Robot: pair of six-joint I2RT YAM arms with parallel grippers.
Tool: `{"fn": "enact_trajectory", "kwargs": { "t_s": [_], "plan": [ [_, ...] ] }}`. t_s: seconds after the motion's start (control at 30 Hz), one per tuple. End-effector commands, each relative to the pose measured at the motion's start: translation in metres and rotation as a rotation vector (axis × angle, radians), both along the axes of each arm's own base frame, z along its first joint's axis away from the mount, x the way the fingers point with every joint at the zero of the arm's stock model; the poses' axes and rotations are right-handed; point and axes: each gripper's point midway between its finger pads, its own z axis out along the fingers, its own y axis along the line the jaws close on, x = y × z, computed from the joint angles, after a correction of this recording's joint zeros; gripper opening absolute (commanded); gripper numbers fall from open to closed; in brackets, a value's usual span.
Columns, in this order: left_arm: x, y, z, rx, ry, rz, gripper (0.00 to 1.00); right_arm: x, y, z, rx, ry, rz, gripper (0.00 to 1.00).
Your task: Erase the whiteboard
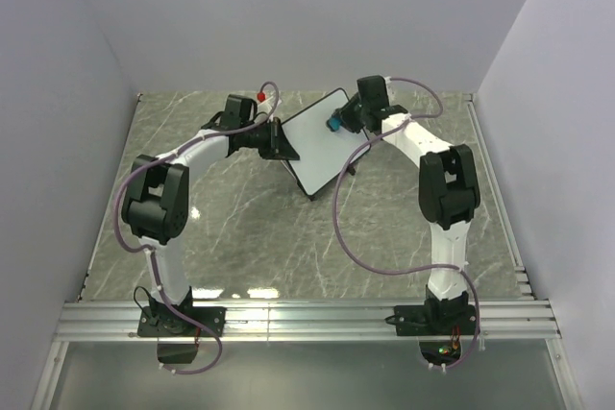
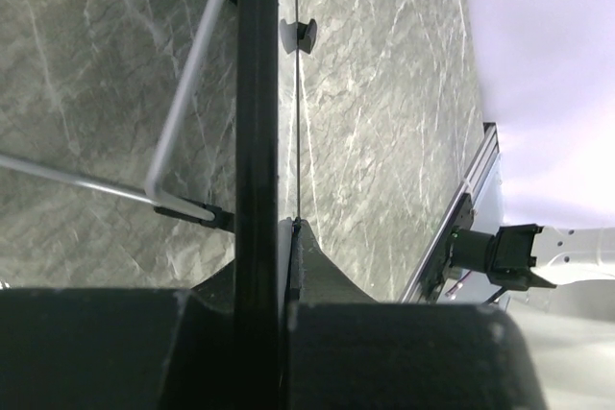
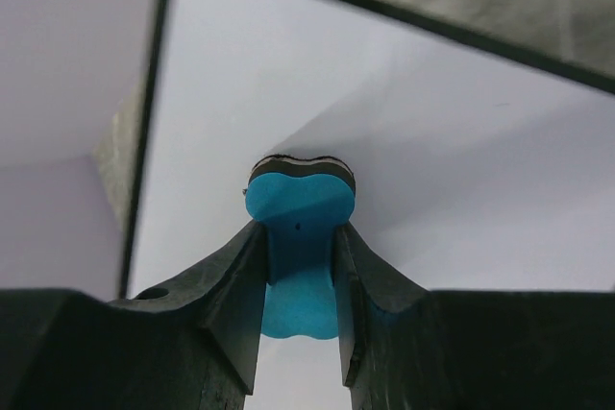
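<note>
A grey marble-patterned surface carries everything here. On its far half, between the two arms, sits one small rectangular whiteboard with a thin black rounded-corner frame. It is turned at an angle to the edges of the surface.

The left fingers are clamped shut on the whiteboard's left edge. In the left wrist view the black frame runs straight up from between them, seen edge-on. To the left of that edge a thin white wire stand belonging to the board angles down toward the marble. Whether the board's weight rests on the surface or hangs from the left fingers I cannot tell.

The right fingers come in from the opposite side, over the board's far right corner. They are closed on one small blue eraser block. The block stands upright between them, and its dark pad end touches the white face. In the right wrist view the board fills the space just beyond the fingertips, with its rounded corner up and to the left of them. The part of the white face around the eraser shows no marks.

That makes one board, one eraser, and two arms, each with its fingers closed on something.
</note>
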Motion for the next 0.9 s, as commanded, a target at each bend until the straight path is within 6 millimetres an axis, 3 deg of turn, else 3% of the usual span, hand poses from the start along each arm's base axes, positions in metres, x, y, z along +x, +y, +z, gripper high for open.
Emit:
{"fn": "enact_trajectory", "kwargs": {
  "t_s": [0.0, 0.13, 0.27, 0.43, 0.47, 0.63, 0.8, 0.87],
  "plan": [
    [-0.012, -0.015, 0.01, -0.027, -0.021, -0.11, 0.0, 0.0, 0.025, 0.034, 0.038, -0.068, 0.072, 0.0],
    [0.0, -0.013, 0.018, 0.009, -0.058, -0.096, 0.0, -0.007, 0.0, 0.049, 0.001, -0.089, 0.061, 0.0],
    [0.019, 0.0, 0.023, 0.066, -0.101, -0.046, 0.0, -0.035, -0.043, 0.051, -0.038, -0.088, 0.013, 0.0],
    [0.034, 0.004, 0.039, 0.082, -0.148, -0.012, 0.0, -0.077, -0.083, 0.043, -0.155, -0.06, 0.004, 0.0],
    [0.036, 0.003, 0.041, 0.079, -0.144, -0.009, 0.0, -0.092, -0.089, 0.025, -0.18, -0.012, 0.0, 0.0],
    [0.047, 0.006, 0.06, 0.089, -0.192, 0.028, 0.0, -0.149, -0.117, -0.012, -0.251, 0.088, -0.066, 0.0],
    [0.053, 0.01, 0.07, 0.111, -0.214, 0.059, 0.0, -0.183, -0.14, -0.037, -0.375, 0.218, -0.067, 0.0],
    [0.053, 0.012, 0.074, 0.115, -0.223, 0.07, 0.0, -0.197, -0.144, -0.054, -0.405, 0.294, -0.042, 0.09]
  ]
}}
